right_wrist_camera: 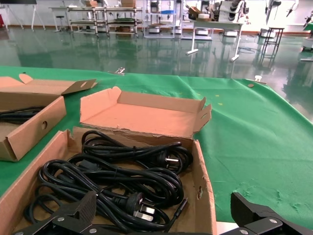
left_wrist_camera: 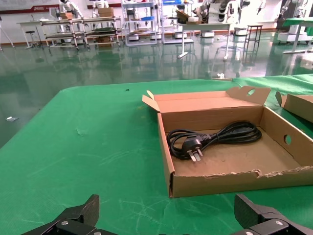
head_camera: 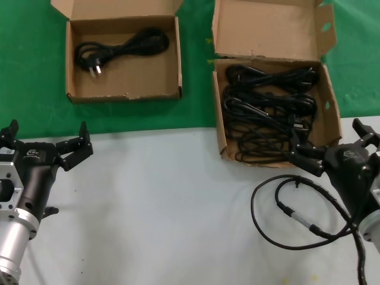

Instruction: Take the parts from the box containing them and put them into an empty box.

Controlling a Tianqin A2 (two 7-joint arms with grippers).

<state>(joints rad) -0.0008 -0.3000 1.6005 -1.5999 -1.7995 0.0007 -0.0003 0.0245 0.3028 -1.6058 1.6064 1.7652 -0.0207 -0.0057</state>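
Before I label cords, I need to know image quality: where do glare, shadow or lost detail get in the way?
Head view: the black power cords in the larger box merge into one dark tangle; soft shadows, no glare on the table. Left wrist view: the single cord in the smaller box reads clearly; the glossy floor mirrors the lights. Right wrist view: plugs are sharp.

Table (head_camera: 148, 208) w/ 2 boxes (head_camera: 124, 92), cable (head_camera: 297, 217)

We are in a robotics lab or workshop hall: beyond the jaws stretch a glossy green floor (left_wrist_camera: 73, 58), metal shelving racks (left_wrist_camera: 73, 29), work tables (right_wrist_camera: 215, 24) and stools (left_wrist_camera: 252, 36).
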